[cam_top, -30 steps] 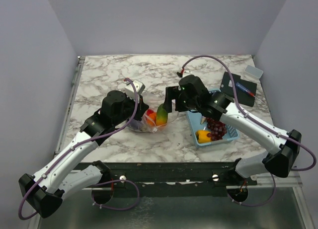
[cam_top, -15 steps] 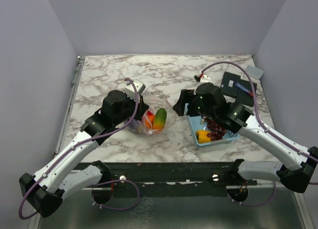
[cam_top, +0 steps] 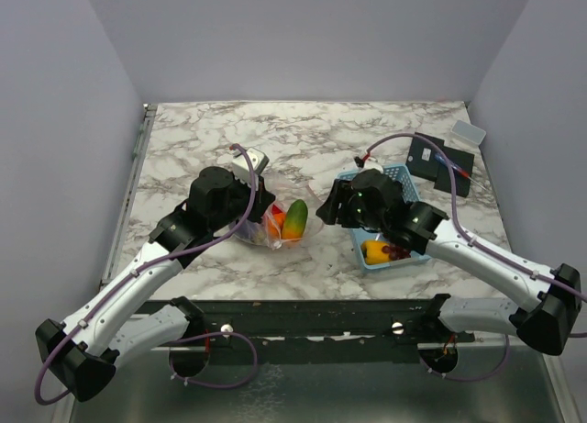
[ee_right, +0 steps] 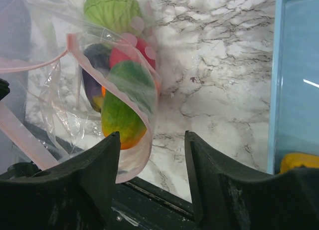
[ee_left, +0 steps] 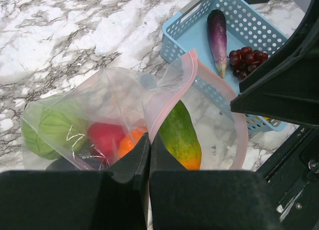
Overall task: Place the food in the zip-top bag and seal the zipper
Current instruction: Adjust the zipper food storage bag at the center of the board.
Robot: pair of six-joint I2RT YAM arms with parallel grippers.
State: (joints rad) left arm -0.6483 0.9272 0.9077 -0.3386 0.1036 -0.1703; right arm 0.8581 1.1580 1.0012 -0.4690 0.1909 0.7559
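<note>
Left hand (ee_left: 149,142) on clear pink-rimmed bag (ee_left: 112,95)

Table (cam_top: 202,139) white-grey marbled; basket (ee_left: 172,48) light blue, perforated; bag (ee_left: 109,90) clear, zipper (ee_left: 175,93) pink; grapes (ee_left: 244,65) dark red.

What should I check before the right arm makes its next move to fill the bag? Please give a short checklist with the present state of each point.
1. The left gripper pinches the zip-top bag at its rim: ok.
2. The bag's mouth stands open: ok.
3. The right gripper is empty, jaws apart: ok.
4. All food is in the bag: not ok; the eggplant, grapes and yellow pepper lie in the basket.
5. The zipper is sealed: not ok.
</note>
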